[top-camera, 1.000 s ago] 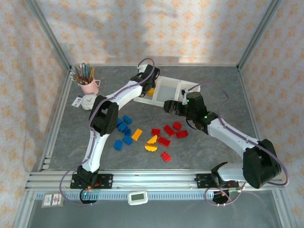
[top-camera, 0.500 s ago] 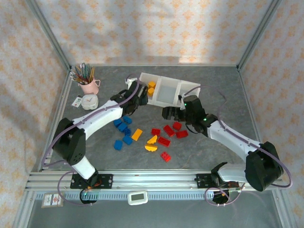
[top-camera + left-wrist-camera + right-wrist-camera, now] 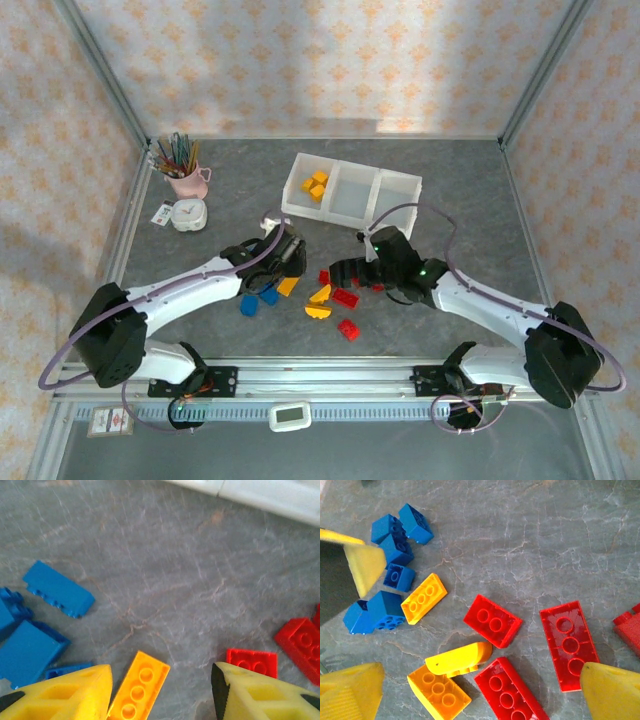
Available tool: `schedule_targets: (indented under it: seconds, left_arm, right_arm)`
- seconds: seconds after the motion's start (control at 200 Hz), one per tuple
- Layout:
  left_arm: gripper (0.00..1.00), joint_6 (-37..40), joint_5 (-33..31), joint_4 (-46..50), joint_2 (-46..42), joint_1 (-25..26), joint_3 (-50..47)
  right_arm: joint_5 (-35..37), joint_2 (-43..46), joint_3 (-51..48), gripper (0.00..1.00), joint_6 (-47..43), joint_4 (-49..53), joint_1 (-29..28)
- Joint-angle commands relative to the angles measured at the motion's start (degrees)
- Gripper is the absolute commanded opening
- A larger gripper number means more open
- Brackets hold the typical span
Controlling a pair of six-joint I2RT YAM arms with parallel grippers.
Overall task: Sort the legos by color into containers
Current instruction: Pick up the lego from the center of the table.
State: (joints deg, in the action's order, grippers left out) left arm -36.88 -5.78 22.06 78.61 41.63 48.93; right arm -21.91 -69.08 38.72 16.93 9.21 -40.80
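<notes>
Left gripper is low over the grey marbled tabletop. Its yellow fingers are apart, nothing clamped. A flat orange three-stud plastic brick lies between them, on the table (closer to the left finger; can't tell if it touches). Blue plastic bricks lie just left of it, and a small red two-stud brick just right.

Right gripper hangs over the red and yellow bricks, jaws wide apart, empty. Under it:
- long red three-stud brick
- red sloped two-stud brick
- curved yellow brick, touching a second orange three-stud brick on its near side

From above, the loose legos sit mid-table around the two grippers. The blue group is on the left, yellow in the middle, red on the right. One lone red brick lies nearer, apart from the rest.

The translucent white three-bin plastic tray is at far centre, well apart from the pile. A few yellow bricks are in its left bin. A pink cup of coloured pencils and a small white clock stand far left.
</notes>
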Motion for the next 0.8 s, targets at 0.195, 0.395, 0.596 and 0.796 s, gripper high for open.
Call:
schedule_targets:
  seconds: [0.195,0.395,0.596,0.796]
  left_arm:
    - [0.57,1.2,0.8,1.0,7.2,0.4,0.7]
    - [0.58,2.7,1.2,0.0,12.7,0.4,2.8]
    - [0.6,3.0,1.9,0.8,17.2,0.7,4.0]
    - [0.6,3.0,3.0,0.5,17.1,1.7,3.4]
  right_arm:
    - [-2.1,1.1,-1.8,1.0,0.3,-1.6,-0.3]
    - [-1.5,1.1,-1.6,1.0,-0.4,-1.6,-0.3]
    - [-0.5,1.1,-2.1,1.0,-0.5,-1.7,-0.3]
    - [-0.4,0.2,-2.3,1.0,-0.6,-2.2,-0.3]
